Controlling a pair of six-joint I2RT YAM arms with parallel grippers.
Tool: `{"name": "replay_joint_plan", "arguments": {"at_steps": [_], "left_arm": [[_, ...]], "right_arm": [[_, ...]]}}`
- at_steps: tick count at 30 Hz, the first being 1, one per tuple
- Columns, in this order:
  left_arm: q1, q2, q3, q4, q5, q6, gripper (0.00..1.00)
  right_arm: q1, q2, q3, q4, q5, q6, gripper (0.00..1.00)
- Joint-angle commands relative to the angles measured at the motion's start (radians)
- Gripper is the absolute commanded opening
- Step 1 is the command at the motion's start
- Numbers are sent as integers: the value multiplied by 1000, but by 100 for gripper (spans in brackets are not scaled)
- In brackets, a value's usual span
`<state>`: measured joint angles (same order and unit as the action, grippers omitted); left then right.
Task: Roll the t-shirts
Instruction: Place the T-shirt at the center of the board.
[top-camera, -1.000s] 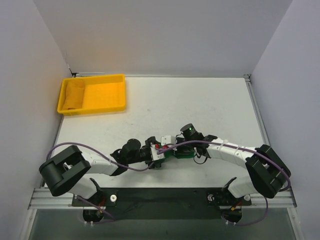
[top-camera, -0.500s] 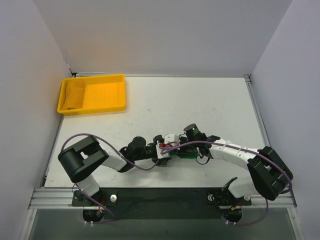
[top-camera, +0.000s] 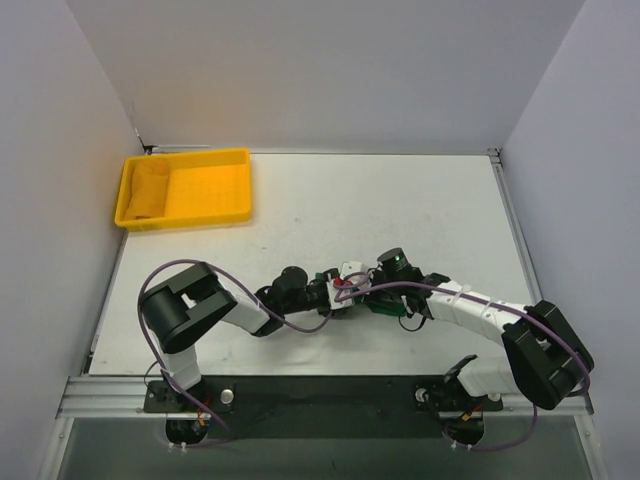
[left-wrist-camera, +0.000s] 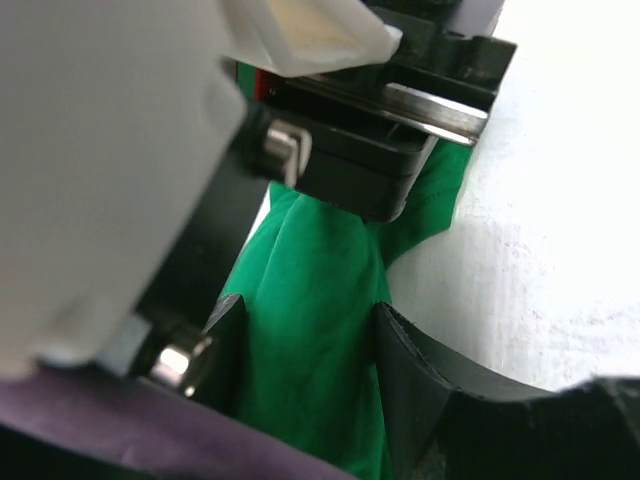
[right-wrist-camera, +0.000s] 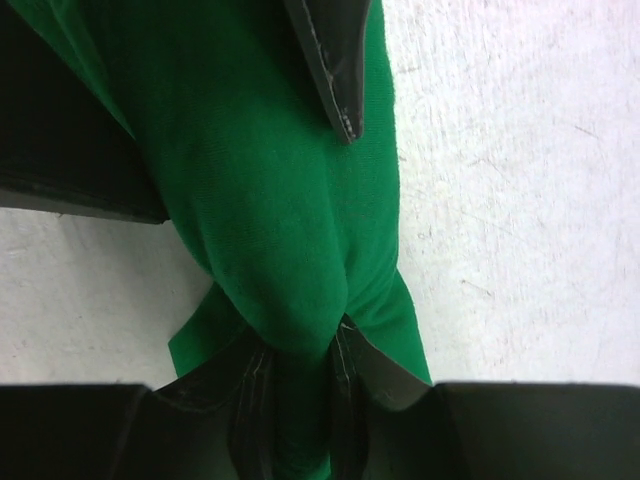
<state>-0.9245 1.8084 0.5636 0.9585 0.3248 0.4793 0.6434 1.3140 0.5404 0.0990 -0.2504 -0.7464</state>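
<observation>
The green t-shirt (top-camera: 381, 304) is a small bunched bundle on the white table, mostly hidden under both grippers. My left gripper (top-camera: 343, 297) reaches in from the left and my right gripper (top-camera: 366, 297) from the right, tip to tip. In the left wrist view the t-shirt (left-wrist-camera: 310, 300) fills the gap of the left gripper (left-wrist-camera: 305, 350), whose jaws press on it. In the right wrist view the right gripper (right-wrist-camera: 300, 400) pinches a fold of the t-shirt (right-wrist-camera: 260, 200). The left gripper's fingertip (right-wrist-camera: 335, 60) rests on the fabric there.
A yellow tray (top-camera: 210, 185) stands at the far left corner with a yellowish bundle (top-camera: 148, 190) in its left end. White walls close the table at the back and both sides. The arm bases are on the near edge.
Both grippers and the green bundle have shifted a little right. The left arm has drawn in, its elbow moving right and toward the bundle. Both grips hold.
</observation>
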Motion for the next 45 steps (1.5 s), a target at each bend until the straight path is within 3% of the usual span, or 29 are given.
{"name": "replay_joint_plan", "arguments": {"at_steps": [1, 3, 4, 6, 7, 10, 11, 17, 24, 26, 27, 31, 33, 34, 36, 39, 45], "left_arm": [[-76, 137, 99, -451, -270, 22, 63], [-80, 153, 119, -474, -264, 30, 57], [-79, 155, 127, -496, -241, 31, 47], [-80, 161, 131, -506, -222, 41, 37], [-79, 164, 139, -533, -211, 41, 22], [-79, 172, 160, -573, -187, 47, 10], [-79, 172, 163, -583, -175, 48, 1], [-74, 117, 173, -670, -153, 41, 0], [-73, 72, 182, -742, -158, 10, 0], [-74, 59, 186, -762, -167, -16, 8], [-74, 49, 183, -767, -167, -28, 19], [-76, 14, 162, -747, -170, -62, 44], [-76, -4, 165, -753, -162, -61, 51], [-76, -12, 170, -756, -155, -58, 65], [-74, -26, 200, -786, -162, -44, 70], [-73, -3, 258, -843, -153, -4, 97], [-66, 55, 332, -937, -82, 103, 97]], "right_arm": [[137, -42, 30, 125, -265, -68, 0], [137, -47, 26, 134, -263, -51, 0], [136, -48, 23, 137, -260, -42, 0], [136, -53, 18, 145, -262, -34, 0], [136, -53, 16, 149, -259, -30, 0], [136, -59, 4, 162, -250, -28, 0], [136, -61, -3, 165, -241, -28, 0], [93, -130, 0, 194, -127, 80, 67], [-45, -311, 133, -154, -182, 110, 75], [-76, -376, 151, -202, -184, 130, 76], [-83, -395, 156, -247, -185, 134, 76], [-94, -475, 168, -289, -144, 194, 78], [-103, -475, 187, -297, -98, 244, 79], [-111, -473, 194, -298, -73, 305, 79], [-168, -469, 207, -311, -44, 364, 79], [-261, -467, 201, -331, -56, 444, 79], [-470, -417, 245, -387, -128, 593, 80]]}}
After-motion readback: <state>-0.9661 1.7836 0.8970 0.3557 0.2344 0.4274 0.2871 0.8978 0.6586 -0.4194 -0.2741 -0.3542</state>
